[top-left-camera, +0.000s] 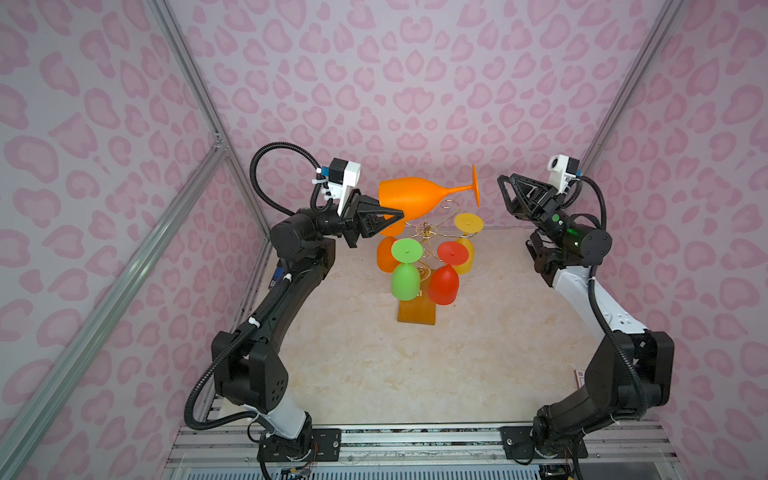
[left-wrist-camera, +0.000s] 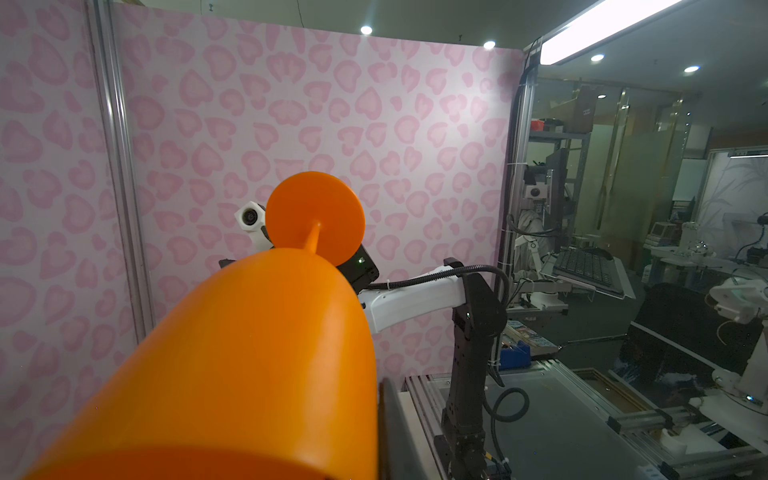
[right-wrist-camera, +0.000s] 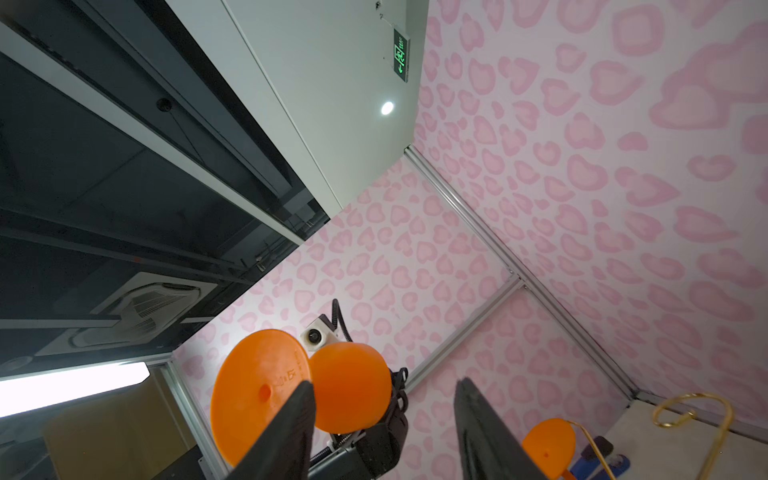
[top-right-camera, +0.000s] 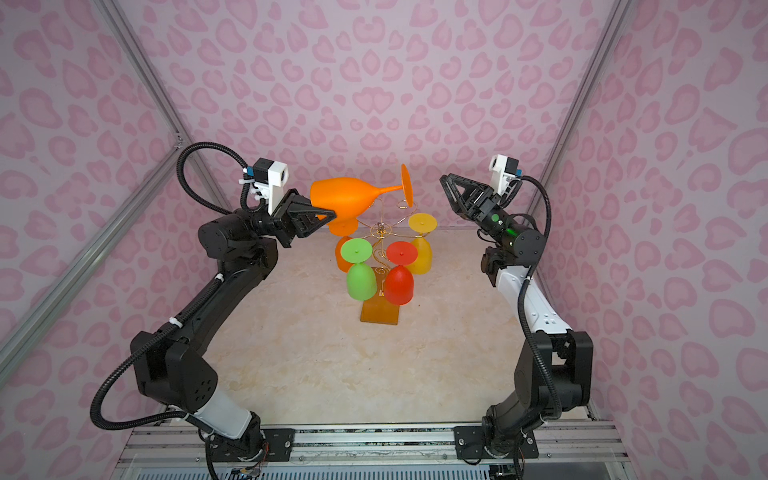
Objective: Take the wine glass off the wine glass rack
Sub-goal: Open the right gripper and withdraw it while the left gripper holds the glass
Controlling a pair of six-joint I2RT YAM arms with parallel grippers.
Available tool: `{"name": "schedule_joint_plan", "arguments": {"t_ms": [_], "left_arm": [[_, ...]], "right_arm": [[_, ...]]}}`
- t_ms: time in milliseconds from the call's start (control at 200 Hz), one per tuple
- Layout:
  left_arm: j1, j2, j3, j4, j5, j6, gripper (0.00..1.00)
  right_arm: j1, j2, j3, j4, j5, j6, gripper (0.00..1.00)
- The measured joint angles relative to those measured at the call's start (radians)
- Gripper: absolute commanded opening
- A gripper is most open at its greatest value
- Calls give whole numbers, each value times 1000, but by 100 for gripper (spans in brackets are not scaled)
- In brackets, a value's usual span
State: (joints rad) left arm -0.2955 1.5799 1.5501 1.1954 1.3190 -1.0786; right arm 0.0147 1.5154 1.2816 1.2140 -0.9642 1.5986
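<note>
— Left wrist view is filling with the orange wine glass [left-wrist-camera: 249, 353]; what is gripping it?
— The left gripper [top-left-camera: 388, 216] is clamping its bowl, holding it sideways above the wine glass rack [top-left-camera: 428, 228], foot pointing to three o'clock.
— And the right gripper [right-wrist-camera: 384, 381]?
— Its jaws are standing apart at three o'clock, just beside the foot, not touching it.

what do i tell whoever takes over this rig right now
Left claw: shut on the bowl of the orange wine glass, held sideways above the rack.
Right claw: open, empty, near the glass's foot, not touching.
Done: that glass looks clear of the rack.
Left: probably set it down; green glass, red glass, yellow glass and a second orange glass hang on the rack.
</note>
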Motion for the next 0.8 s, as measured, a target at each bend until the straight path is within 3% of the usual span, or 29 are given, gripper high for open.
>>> {"name": "schedule_joint_plan", "arguments": {"t_ms": [95, 175, 285, 405, 610, 800], "left_arm": [[2, -57, 7, -209, 5, 155, 1], [5, -111, 39, -480, -24, 361, 1], [-9, -179, 132, -942, -159, 686, 1], [-35, -219, 223, -1323, -294, 940, 1], [-155, -303, 250, -1795, -519, 1221, 1], [-294, -407, 248, -2015, -629, 1349, 1]], "right_arm": [[-18, -81, -6, -230, -8, -173, 54], [-28, -155, 12, -502, 9, -376, 54], [-30, -230, 59, -862, 76, -650, 54], [-45, -282, 67, -1149, 161, -853, 53], [-88, -336, 1, -1456, 318, -1036, 51], [-159, -376, -119, -1553, 370, -1065, 49]]}}
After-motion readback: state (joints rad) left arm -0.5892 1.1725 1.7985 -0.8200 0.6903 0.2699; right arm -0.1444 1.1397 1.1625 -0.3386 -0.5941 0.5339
